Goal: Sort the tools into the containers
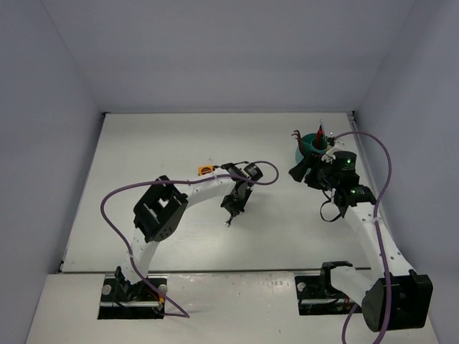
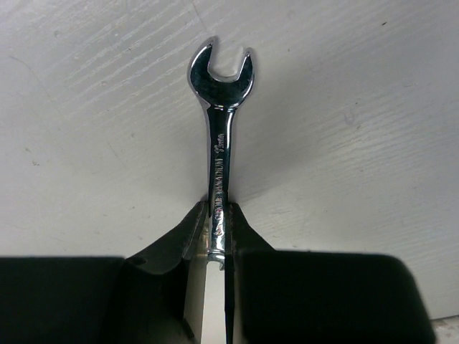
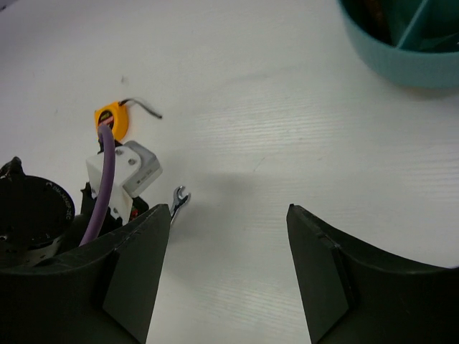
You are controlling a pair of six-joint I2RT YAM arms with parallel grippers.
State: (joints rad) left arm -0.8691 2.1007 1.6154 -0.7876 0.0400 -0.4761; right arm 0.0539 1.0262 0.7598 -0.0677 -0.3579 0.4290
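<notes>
My left gripper [image 2: 217,215] is shut on the shaft of a silver wrench [image 2: 219,107], whose open-end head points away from the fingers toward the white table. From above, the left gripper [image 1: 231,209] hangs over the table's middle with the wrench [image 1: 227,223] below it. The teal cup [image 1: 313,146] stands at the back right with several tools upright in it. My right gripper [image 1: 308,176] sits just in front of the cup. In its wrist view the right gripper [image 3: 226,209] is open with only bare table between its fingers, and the cup [image 3: 401,54] is at the top right.
A round yellow-orange tape measure [image 3: 112,120] lies on the table beside a dark L-shaped hex key [image 3: 147,108], just behind the left wrist. From above, the tape measure [image 1: 206,170] lies near the centre. Grey walls enclose the table [image 1: 158,143] on three sides.
</notes>
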